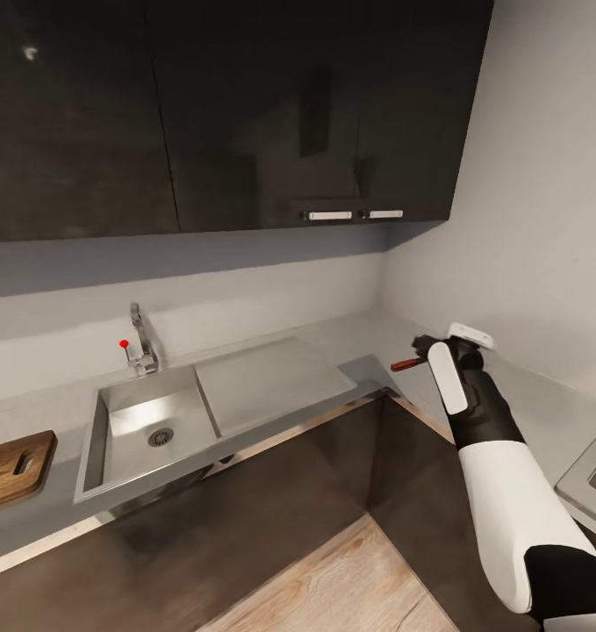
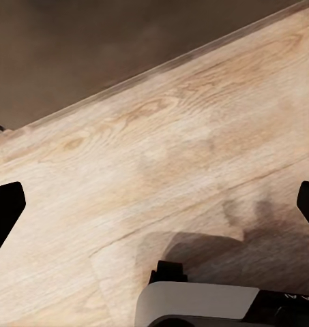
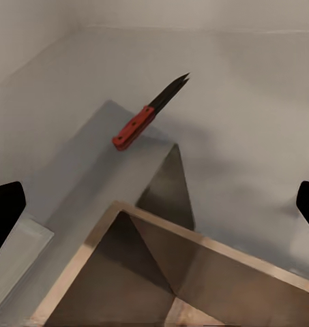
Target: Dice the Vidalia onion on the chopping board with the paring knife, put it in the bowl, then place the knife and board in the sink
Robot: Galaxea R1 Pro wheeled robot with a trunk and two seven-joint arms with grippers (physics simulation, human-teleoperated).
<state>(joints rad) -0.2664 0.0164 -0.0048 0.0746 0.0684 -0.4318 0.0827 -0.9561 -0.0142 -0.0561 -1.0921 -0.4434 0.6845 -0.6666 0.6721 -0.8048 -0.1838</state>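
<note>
- The glossy grey countertop wraps round the corner under dark cabinets.
- The steel sink, with its flat drainboard, stands empty, ready for the tools.
- The wooden chopping board lies just left of it.
- The right gripper hangs spread wide near the red-handled paring knife, likely to grasp it.
- The left gripper, wide, faces the plank floor.

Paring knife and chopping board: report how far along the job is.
Done: whether the dicing is finished cannot be told here. In hand: the open right gripper hovers near the red-handled, dark-bladed paring knife, which lies ungrasped on the grey countertop. Left: neither knife nor brown wooden chopping board, which sits on the counter beside it, lies in the grey steel sink yet.
</note>
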